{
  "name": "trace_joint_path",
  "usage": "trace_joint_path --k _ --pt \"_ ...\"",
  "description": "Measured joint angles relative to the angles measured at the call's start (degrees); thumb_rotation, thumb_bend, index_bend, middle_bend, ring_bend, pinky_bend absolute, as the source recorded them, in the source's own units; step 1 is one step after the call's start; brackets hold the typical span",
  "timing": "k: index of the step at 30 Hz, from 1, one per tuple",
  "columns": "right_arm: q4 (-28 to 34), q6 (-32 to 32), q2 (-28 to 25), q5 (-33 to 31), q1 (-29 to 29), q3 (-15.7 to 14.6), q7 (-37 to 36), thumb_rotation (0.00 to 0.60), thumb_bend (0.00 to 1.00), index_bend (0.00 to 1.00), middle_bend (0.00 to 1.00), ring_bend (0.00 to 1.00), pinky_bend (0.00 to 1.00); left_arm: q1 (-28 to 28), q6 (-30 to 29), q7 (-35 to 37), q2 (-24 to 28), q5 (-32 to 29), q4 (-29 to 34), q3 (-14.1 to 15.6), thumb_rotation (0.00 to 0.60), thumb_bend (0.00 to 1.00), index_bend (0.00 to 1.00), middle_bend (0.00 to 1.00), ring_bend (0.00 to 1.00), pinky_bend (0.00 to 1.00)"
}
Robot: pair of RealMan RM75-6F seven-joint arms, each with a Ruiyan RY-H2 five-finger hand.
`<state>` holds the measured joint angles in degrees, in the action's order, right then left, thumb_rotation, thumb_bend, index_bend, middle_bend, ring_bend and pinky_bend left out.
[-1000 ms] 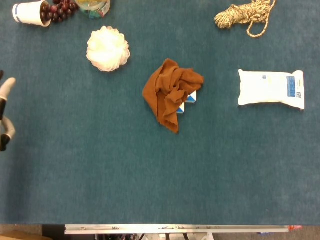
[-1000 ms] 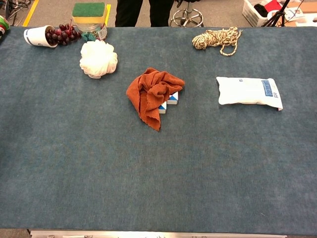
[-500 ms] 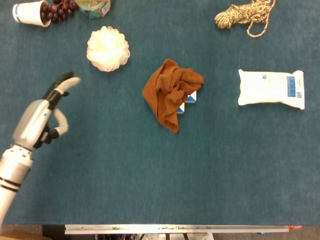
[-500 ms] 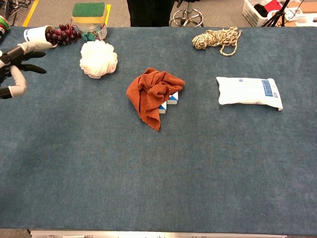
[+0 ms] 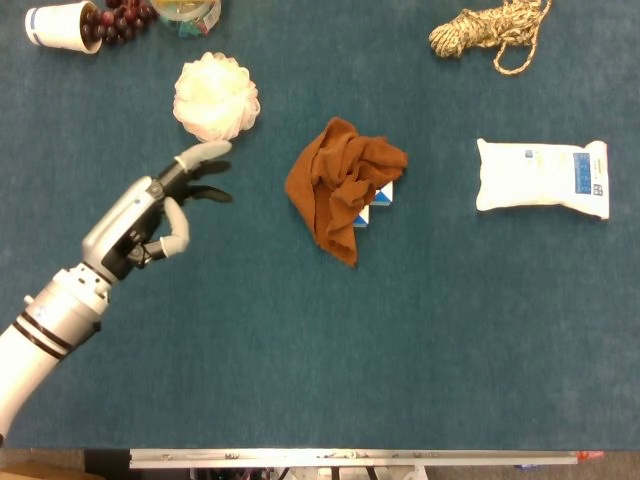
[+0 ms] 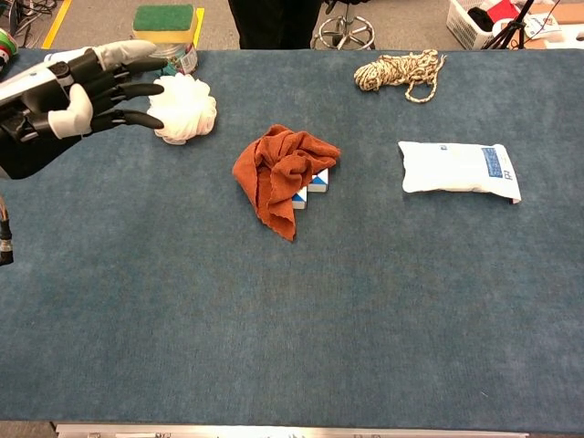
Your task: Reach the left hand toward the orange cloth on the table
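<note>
My left hand [image 5: 150, 215], fingers spread and empty, should travel right, skirting the white bath pouf [image 5: 215, 97], toward the orange cloth [image 5: 343, 185] mid-frame.

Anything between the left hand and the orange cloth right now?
Nothing visible. The left hand is open with bare table between it and the cloth. The white puff lies off the line, farther back.

We see a rust-orange cloth [image 5: 343, 183] on the blue-teal worktop [image 5: 400, 330], a cream-white puff [image 5: 215, 97], and a white pouch [image 5: 540, 178] printed blue.
</note>
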<state>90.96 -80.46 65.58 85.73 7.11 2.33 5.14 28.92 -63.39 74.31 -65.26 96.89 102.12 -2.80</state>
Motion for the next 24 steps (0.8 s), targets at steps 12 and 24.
trace_joint_path --k 12,24 --pt "-0.03 0.12 0.05 -0.05 0.04 -0.01 0.06 0.6 0.17 0.35 0.29 0.14 0.31 5.7 -6.82 21.77 2.72 10.16 -4.02 6.27 0.6 1.0 0.09 0.1 0.13 0.27" --pt "-0.49 1.32 -0.07 -0.22 0.71 0.16 -1.36 0.6 0.17 0.35 0.29 0.14 0.31 7.91 -8.3 21.31 2.73 9.69 -3.9 8.66 0.6 1.0 0.09 0.12 0.13 0.27"
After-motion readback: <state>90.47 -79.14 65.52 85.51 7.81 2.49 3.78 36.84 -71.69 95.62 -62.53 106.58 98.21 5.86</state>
